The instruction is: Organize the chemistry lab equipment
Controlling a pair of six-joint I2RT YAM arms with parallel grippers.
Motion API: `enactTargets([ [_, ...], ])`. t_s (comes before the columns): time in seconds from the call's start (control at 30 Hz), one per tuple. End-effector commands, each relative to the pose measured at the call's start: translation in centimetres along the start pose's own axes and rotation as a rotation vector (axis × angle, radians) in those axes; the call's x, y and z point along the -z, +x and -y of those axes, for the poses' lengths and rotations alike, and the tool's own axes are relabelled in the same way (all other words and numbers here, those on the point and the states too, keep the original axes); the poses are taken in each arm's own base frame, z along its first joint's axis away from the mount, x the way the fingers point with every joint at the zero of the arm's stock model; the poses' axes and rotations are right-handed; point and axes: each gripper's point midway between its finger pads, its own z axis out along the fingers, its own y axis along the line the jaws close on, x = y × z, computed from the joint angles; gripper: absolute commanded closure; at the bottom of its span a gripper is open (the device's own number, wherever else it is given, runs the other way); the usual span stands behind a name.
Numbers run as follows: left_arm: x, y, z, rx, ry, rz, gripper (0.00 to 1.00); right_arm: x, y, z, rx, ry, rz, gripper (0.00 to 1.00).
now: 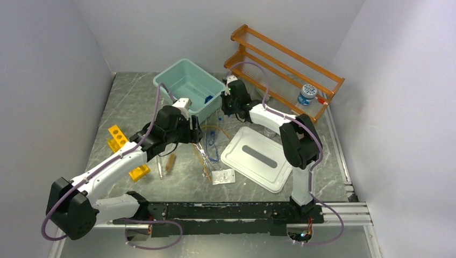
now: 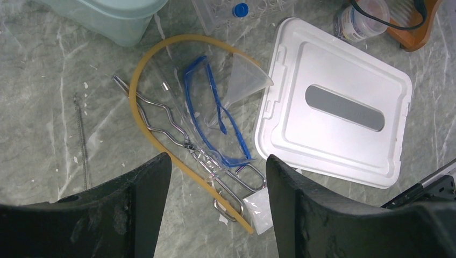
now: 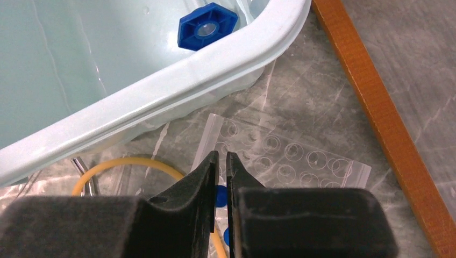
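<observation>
The left hand [image 2: 218,164] hangs over the grey marbled bench [image 2: 43,80] with its two black fingers spread wide and nothing between them. Directly beneath its gap lie the blue-framed clear goggles [image 2: 220,113], crossed over the wavy metal wire tongs [image 2: 188,144]. The long amber rubber tubing [image 2: 185,37] loops around both and trails back under the hand. A clear plastic funnel [image 2: 244,80] rests just past the goggles. To the hand's right sits a flat white plastic lid [image 2: 322,145], and beyond that a small clear jar [image 2: 365,16]. A thin wire brush [image 2: 82,134] lies off to the hand's left. Farther left stands the yellow holed test-tube rack [image 1: 119,138].

The right hand [image 3: 222,156] has its fingers pressed almost together, with only a thin slit between them and nothing visibly pinched at the tips. Just below its tips lies a clear plastic well tray [image 3: 301,161]. Blue shows through the slit, but too little to tell what it is. Ahead and to its left is the pale teal plastic bin [image 3: 161,91], with a blue hexagonal cap [image 3: 207,26] inside. To its right runs the orange wooden shelf [image 3: 371,102].
</observation>
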Motion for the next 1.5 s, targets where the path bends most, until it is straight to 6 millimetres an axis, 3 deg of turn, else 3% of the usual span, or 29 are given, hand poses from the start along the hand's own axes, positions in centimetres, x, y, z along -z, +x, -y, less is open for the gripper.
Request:
enactTargets([
  [0.0,0.3,-0.8,0.4,0.006,0.027,0.035,0.31,1.6,-0.2,0.1,0.026,-0.008,-0.02,0.87],
  [0.67,0.3,-0.7,0.2,0.004,0.019,0.034,0.31,2.9,1.0,-0.7,0.075,-0.067,-0.042,0.87],
  [0.97,0.5,-1.0,0.3,0.002,0.019,0.044,0.31,5.1,-4.0,-1.1,0.042,-0.046,0.094,0.75],
  [1.07,0.7,-1.1,0.3,0.005,0.019,0.05,0.31,5.9,-4.4,-1.6,0.048,-0.056,0.104,0.67],
  [1.2,0.9,-0.9,0.3,0.012,0.025,0.047,0.3,7.2,-3.0,-2.5,0.065,-0.042,0.078,0.62],
  [1.3,0.9,-0.5,0.2,0.022,0.024,0.037,0.29,9.2,-1.8,-3.4,0.056,-0.027,0.069,0.59],
  [1.47,1.0,0.9,-0.6,0.069,-0.007,0.008,0.24,12.6,1.9,-5.1,-0.022,-0.025,0.01,0.53],
])
